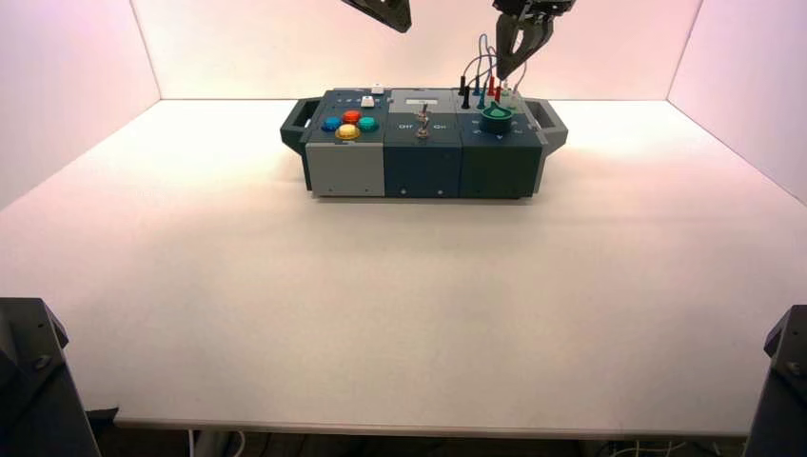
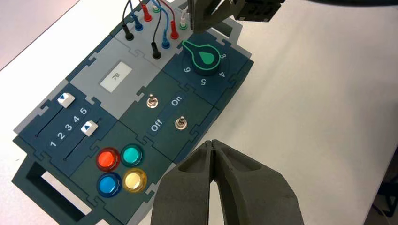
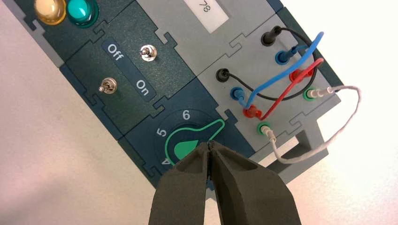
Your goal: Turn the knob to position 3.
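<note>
A: Step in hand?
B: Approach, I judge; turn not yet made. Knob (image 2: 205,58) sits on the box's (image 1: 423,171) right module, in front of the wires (image 3: 281,77). Its tip points just past the 6, away from the 3.
A: Right gripper (image 3: 210,144)?
B: Above the knob, fingers together, nothing between them; no contact seen.
A: Left gripper (image 2: 212,143)?
B: Idle over the box's left half, fingers together, empty.
A: Next?
B: Open the right, straddle the knob, grip, rotate to 3.
</note>
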Robot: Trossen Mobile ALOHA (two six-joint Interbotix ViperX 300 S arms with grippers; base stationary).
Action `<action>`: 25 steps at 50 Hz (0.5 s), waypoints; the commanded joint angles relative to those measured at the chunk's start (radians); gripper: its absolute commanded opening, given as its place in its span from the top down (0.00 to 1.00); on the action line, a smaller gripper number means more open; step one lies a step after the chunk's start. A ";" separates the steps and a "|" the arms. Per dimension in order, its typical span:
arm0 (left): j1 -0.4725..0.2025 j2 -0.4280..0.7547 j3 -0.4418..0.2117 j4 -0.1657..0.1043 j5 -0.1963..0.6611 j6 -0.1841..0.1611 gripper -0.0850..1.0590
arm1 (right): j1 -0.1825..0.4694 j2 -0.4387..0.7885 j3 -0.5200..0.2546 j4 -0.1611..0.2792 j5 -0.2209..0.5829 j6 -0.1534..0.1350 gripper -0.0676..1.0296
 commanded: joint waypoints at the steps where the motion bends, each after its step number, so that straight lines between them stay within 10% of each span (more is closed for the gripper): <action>1: -0.003 -0.018 -0.023 -0.041 0.005 0.046 0.95 | 0.014 -0.003 -0.044 0.005 0.015 -0.023 0.96; 11: -0.003 -0.012 -0.021 -0.123 0.017 0.127 0.95 | 0.040 0.028 -0.072 0.005 0.029 -0.044 0.96; 25: 0.012 -0.002 -0.014 -0.126 0.017 0.129 0.95 | 0.058 0.060 -0.117 0.003 0.031 -0.055 0.96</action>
